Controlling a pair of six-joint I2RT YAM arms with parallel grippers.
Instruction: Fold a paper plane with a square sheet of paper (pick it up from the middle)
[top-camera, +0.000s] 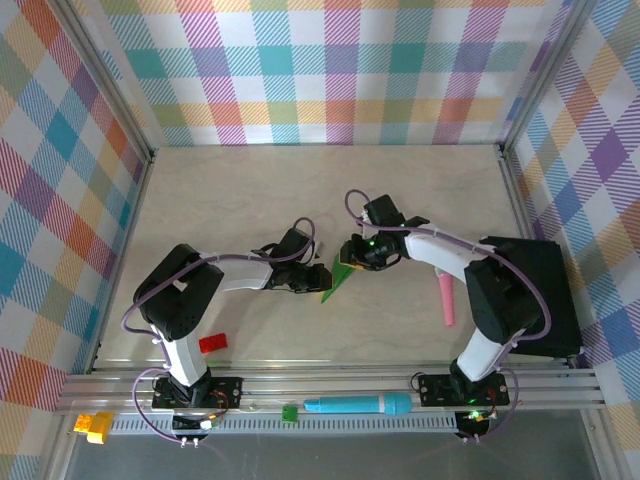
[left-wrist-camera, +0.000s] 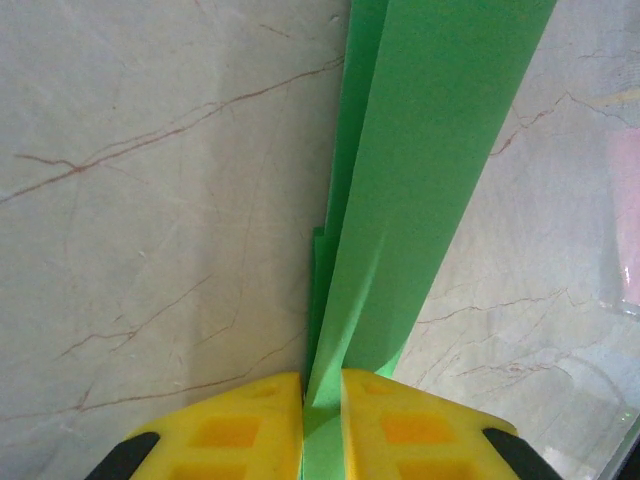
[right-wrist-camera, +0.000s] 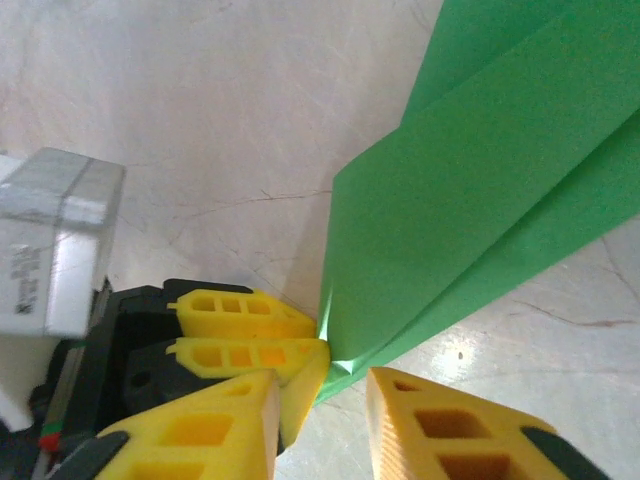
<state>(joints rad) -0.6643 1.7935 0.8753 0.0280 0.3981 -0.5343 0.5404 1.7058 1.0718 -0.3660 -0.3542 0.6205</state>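
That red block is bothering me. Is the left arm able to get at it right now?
Probably not yet: the left claw is part open around the folded green paper and must move clear first. The red block itself lies uncovered near that arm's base.

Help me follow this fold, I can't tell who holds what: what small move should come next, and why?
Probably close the right gripper on the paper plane. Its jaws stand apart with the plane's corner at the gap, while the left gripper stands part open around the same end, so a grip seems due.
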